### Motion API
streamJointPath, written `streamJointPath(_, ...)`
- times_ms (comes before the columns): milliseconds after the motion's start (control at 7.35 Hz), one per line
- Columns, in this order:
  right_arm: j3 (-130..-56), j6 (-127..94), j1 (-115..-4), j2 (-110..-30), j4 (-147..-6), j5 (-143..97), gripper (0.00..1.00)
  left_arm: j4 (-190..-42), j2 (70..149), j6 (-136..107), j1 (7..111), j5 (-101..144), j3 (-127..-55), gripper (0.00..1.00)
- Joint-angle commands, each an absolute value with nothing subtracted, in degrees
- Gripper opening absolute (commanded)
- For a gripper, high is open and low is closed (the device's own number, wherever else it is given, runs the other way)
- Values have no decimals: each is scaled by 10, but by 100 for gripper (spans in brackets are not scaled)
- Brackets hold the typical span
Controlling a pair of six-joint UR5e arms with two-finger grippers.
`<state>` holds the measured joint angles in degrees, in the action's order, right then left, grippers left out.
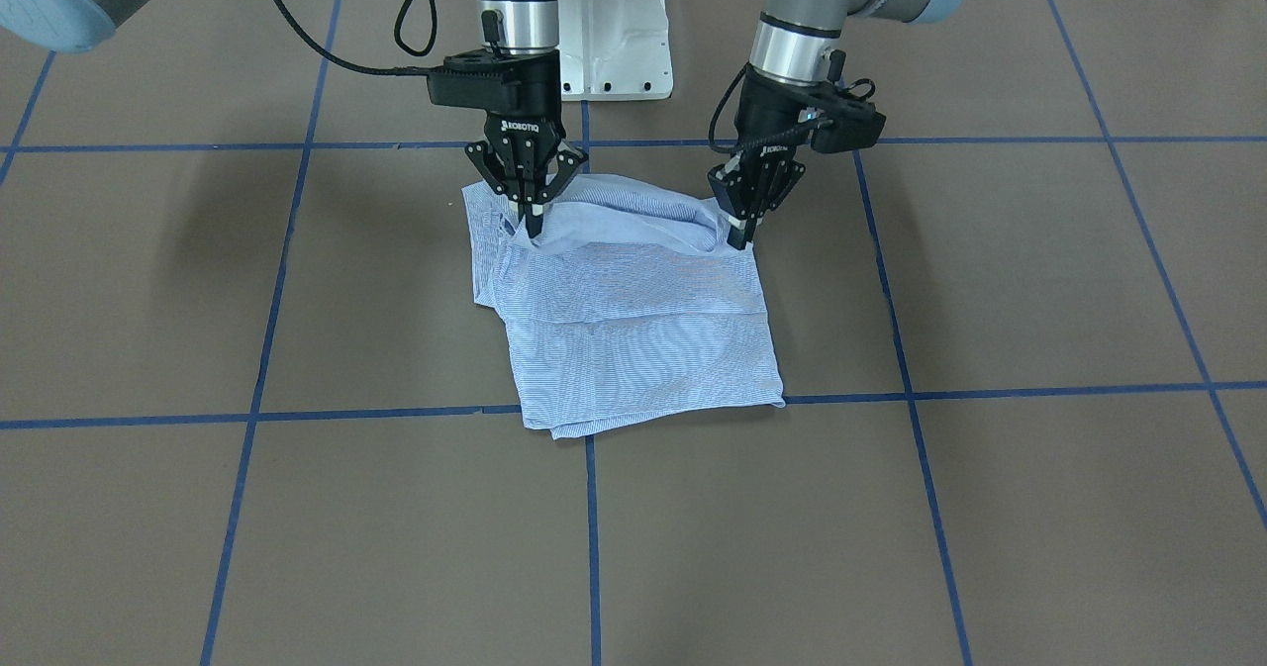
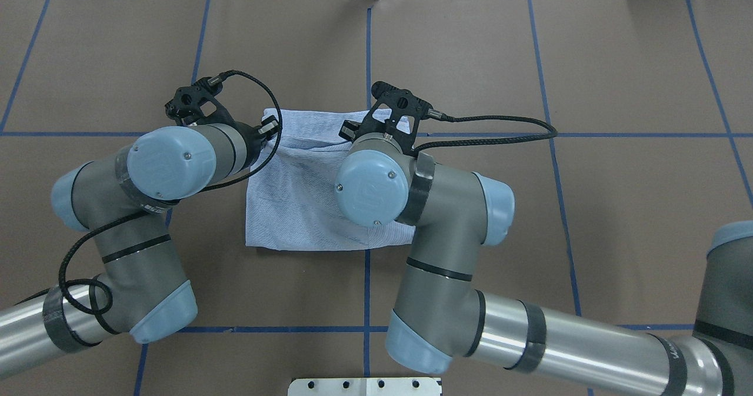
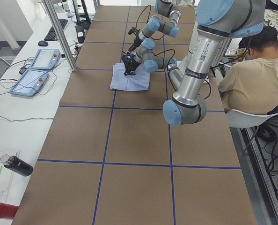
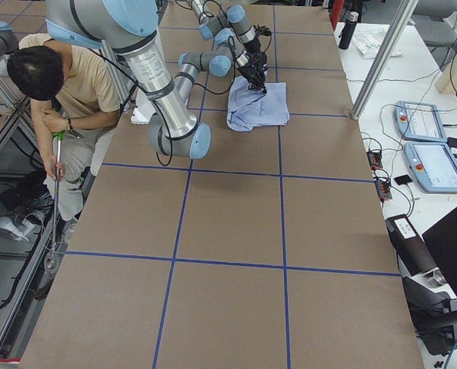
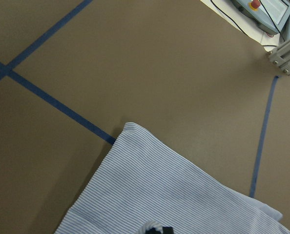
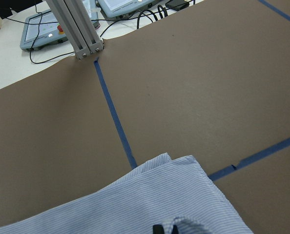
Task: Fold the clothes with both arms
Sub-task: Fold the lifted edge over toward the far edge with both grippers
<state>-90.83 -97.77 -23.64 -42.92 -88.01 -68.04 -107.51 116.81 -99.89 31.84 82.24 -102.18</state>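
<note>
The light blue striped shirt [image 1: 633,330] lies folded into a rough rectangle at the table's middle, also visible from overhead [image 2: 294,208]. Its middle is raised in a loose roll between the two grippers. My right gripper [image 1: 533,223] points down, shut on that roll at one end. My left gripper [image 1: 740,236] pinches the roll's other end, shut as well. Overhead, both arms' wrists hide part of the grippers. Each wrist view shows striped shirt cloth [image 5: 174,195] [image 6: 135,204] spreading away from a fingertip at the bottom edge.
Blue tape lines [image 1: 590,537] grid the brown table. The white pedestal base [image 1: 619,43] stands behind the shirt. A seated person [image 3: 251,70] is beside the robot. Control pendants [image 3: 36,70], bottles [image 3: 15,165] and an aluminium post [image 6: 79,29] line the far side.
</note>
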Motion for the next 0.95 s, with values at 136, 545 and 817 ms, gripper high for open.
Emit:
streamJointPath(136,-803,-934,-282,-397,-811,-718,0,-1112,1215,-924,370,826,-944,0)
streamJointPath(545,-775,-906,-298,-397,-805,-736,54,-1178,1272,-878,403,846,-821,41)
streamJointPath(817,-768,-870,-342,-389,-806,-816,100,-1224,1294,-782,441,914,-771,100)
